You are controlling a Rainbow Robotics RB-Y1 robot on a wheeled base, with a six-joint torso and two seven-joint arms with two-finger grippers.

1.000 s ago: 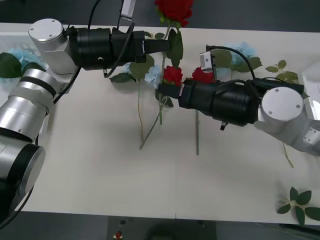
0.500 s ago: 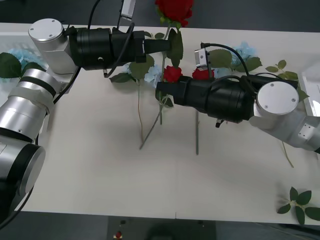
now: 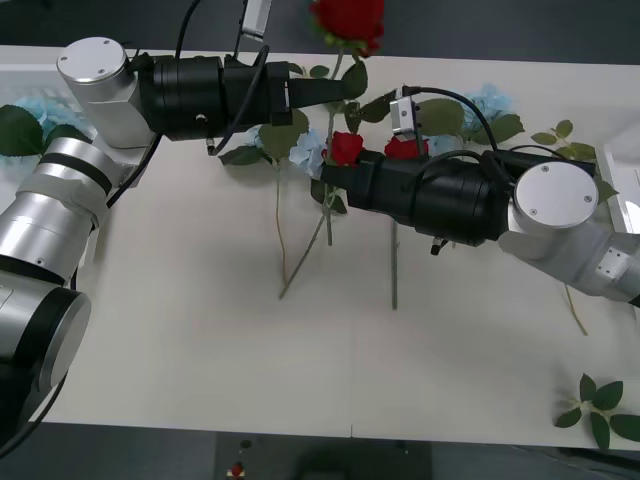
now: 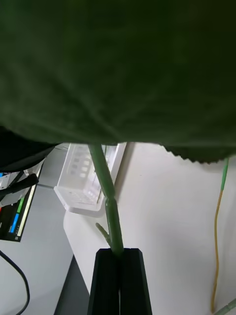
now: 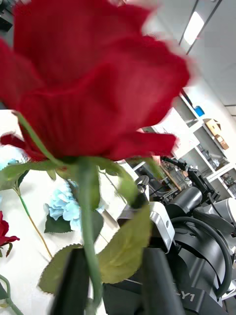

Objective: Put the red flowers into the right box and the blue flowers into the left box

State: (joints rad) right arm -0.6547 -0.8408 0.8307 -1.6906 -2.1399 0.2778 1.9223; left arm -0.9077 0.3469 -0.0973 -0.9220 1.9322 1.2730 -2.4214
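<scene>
A red flower (image 3: 348, 18) hangs upright over the table's far edge; its bloom (image 5: 93, 83) looms close in the left wrist view. My left gripper (image 3: 338, 92) is open, its fingers (image 5: 73, 283) apart on either side of the upper stem. Lower down, my right gripper (image 3: 325, 182) is shut on the same stem (image 4: 110, 211), under a big leaf. Two more red flowers (image 3: 346, 147) (image 3: 405, 148) lie on the table by the right arm. Blue flowers lie mid-table (image 3: 308, 150), at the back right (image 3: 490, 100) and in the left box (image 3: 20, 72). The right box (image 3: 628, 205) shows as a sliver.
Green leaf sprigs lie at the front right (image 3: 600, 405) and back right (image 3: 560, 135). Long thin stems (image 3: 283, 240) stretch toward me across the middle of the table. Both forearms nearly meet above the flower pile. A pale tray (image 4: 83, 192) sits at the table's edge beyond the held stem.
My right gripper moved left and a little up onto the held rose's stem. The rose's large leaf has tilted and the bloom rose slightly. The left arm stayed put.
</scene>
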